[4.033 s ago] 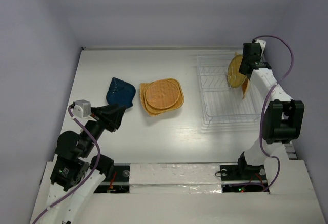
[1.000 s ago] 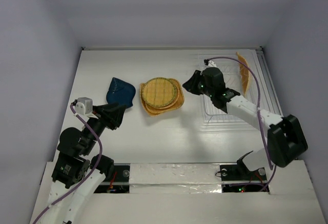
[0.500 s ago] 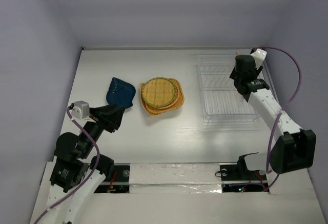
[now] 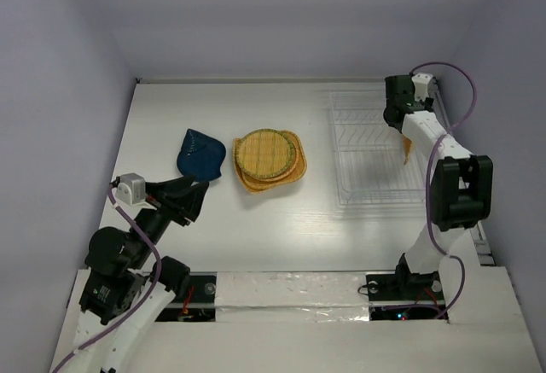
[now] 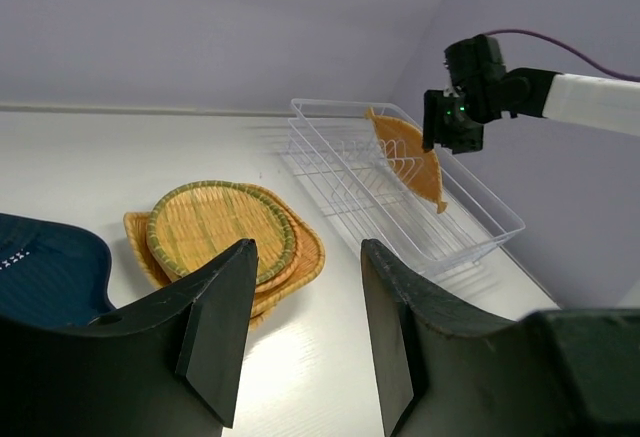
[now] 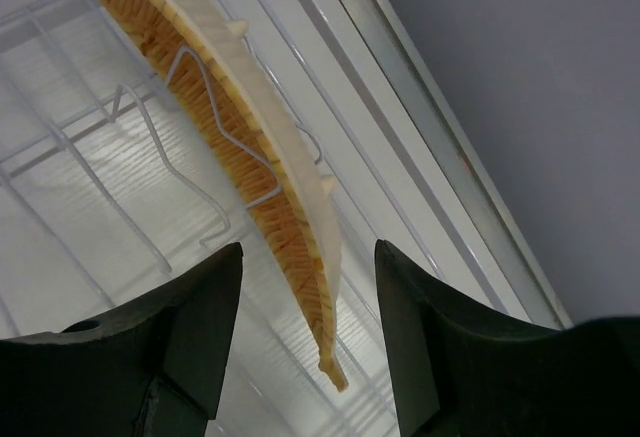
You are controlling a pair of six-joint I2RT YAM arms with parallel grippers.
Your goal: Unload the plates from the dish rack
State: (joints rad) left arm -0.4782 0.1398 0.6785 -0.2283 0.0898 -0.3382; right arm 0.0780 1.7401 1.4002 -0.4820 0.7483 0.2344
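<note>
**Orange leaf plate: last 1 in the rack, right arm back over it**

Orange leaf-shaped plate [image 6: 262, 147] stands on edge in the wire dividers along the right side of the dish rack [image 4: 363, 172]. No other plate is visible in the rack.

What changed:
- 4 s ago the right arm held the yellow-green plate over the rack.
- 1 s ago it was out beside the stack, with that plate already lying on top.
- Since then it has swung back to the rack's far right corner.

State now:
- Yellow-green plate [image 4: 260, 153] sits on the pile of orange woven plates [image 4: 293, 171] mid-table.
- Dark blue plate [image 4: 200, 153] lies just left of the pile, apart from it.
- Right gripper [image 6: 305, 287]: fingers wide apart, nothing in them. The wrist view looks down past them at the leaf plate's rim. No contact that I can see.
- Left gripper [image 5: 300, 297]: fingers also spread and empty, parked at the near left of the table [image 4: 171, 108], aimed toward the pile.

My read: 1 pick left, and this looks like the approach for it. The plate leans against thin wire, so the fingers probably need to straddle the rim before closing. A tilted lift could snag a divider.
</note>
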